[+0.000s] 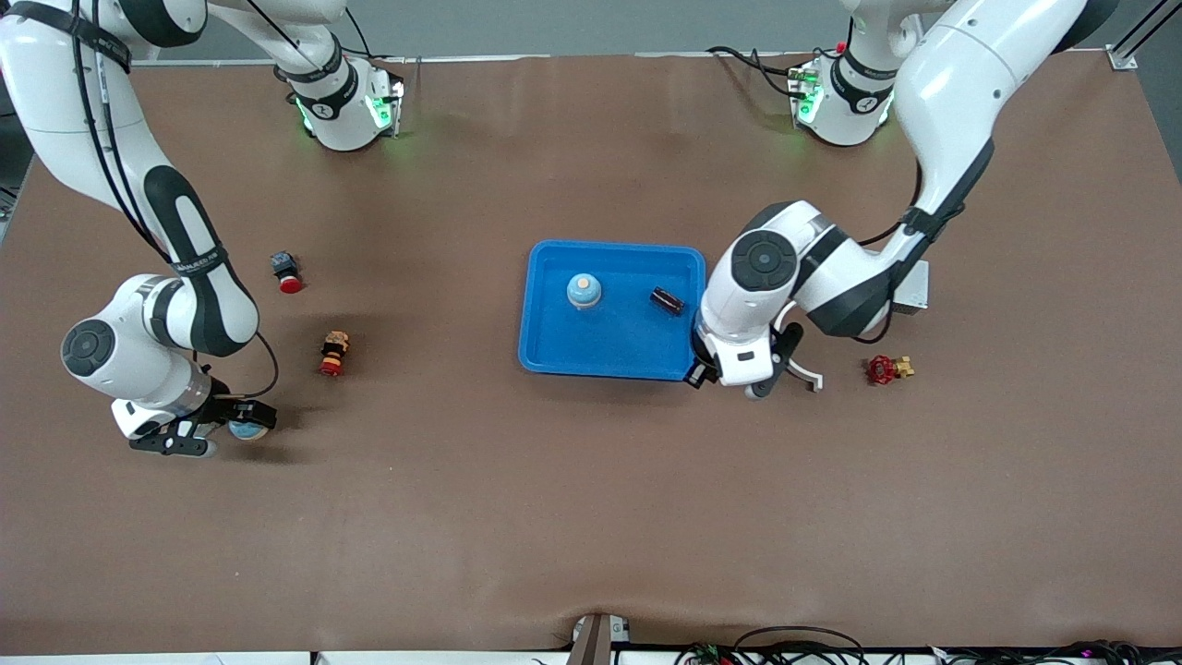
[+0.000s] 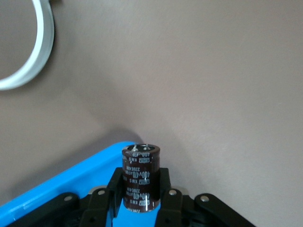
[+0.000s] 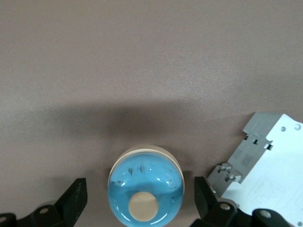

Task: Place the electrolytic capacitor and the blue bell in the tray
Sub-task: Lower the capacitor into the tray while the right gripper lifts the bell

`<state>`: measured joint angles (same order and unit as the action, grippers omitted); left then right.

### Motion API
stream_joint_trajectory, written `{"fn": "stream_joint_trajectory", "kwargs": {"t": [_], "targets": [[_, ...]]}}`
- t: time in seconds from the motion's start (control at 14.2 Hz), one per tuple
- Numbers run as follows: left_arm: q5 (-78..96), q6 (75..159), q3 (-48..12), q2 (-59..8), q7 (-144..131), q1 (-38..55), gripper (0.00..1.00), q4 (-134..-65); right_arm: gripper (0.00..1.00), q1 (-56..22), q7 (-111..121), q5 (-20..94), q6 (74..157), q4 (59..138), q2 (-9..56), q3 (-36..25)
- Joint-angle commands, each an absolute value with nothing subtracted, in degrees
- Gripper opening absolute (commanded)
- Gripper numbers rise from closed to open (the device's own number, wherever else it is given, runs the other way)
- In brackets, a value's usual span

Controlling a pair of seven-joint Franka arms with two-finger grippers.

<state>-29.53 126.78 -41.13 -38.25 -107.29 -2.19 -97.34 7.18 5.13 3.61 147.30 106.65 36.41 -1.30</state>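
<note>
Over the shallow bright-blue plastic tray's four-o'clock corner, the left gripper clamps a brown cylindrical electrolytic capacitor, probably needing inward carry, then release; the right gripper, far left of the tray, gapes wide around a blue domed bell.

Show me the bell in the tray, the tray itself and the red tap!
bell (image 1: 584, 290), front view, on its round top.
tray (image 1: 600, 351), front view, on its bare blue floor.
red tap (image 1: 882, 369), front view, on its red wheel.

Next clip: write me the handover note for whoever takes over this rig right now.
Left pincer: shut on held capacitor, over a corner of the tray.
Right pincer: open, fingers either side of table bell, at the right arm's end.
Done: tray bell and tray capacitor lie in the tray.
Left: probably release held capacitor into tray, then grip and carry table bell.
</note>
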Motion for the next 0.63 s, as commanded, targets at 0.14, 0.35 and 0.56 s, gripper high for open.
{"fn": "stream_joint_trajectory", "kwargs": {"t": [0.14, 0.35, 0.56], "targets": [[-29.62, 126.12, -38.67, -40.96, -115.02, 4.47, 0.0, -94.66, 0.85, 7.56, 5.8, 5.1, 147.66, 107.23, 35.86, -0.62], [-29.88, 126.04, -37.97, -41.83, -119.52, 6.23, 0.0, -95.45, 0.0, 7.3, 3.27, 5.1, 147.57, 107.23, 35.86, -0.62], [-29.88, 126.12, -35.17, -43.24, -121.64, 10.0, 0.0, -95.27, 0.0, 5.71, 0.18, 5.01, 147.13, 107.14, 35.86, -0.7]]}}
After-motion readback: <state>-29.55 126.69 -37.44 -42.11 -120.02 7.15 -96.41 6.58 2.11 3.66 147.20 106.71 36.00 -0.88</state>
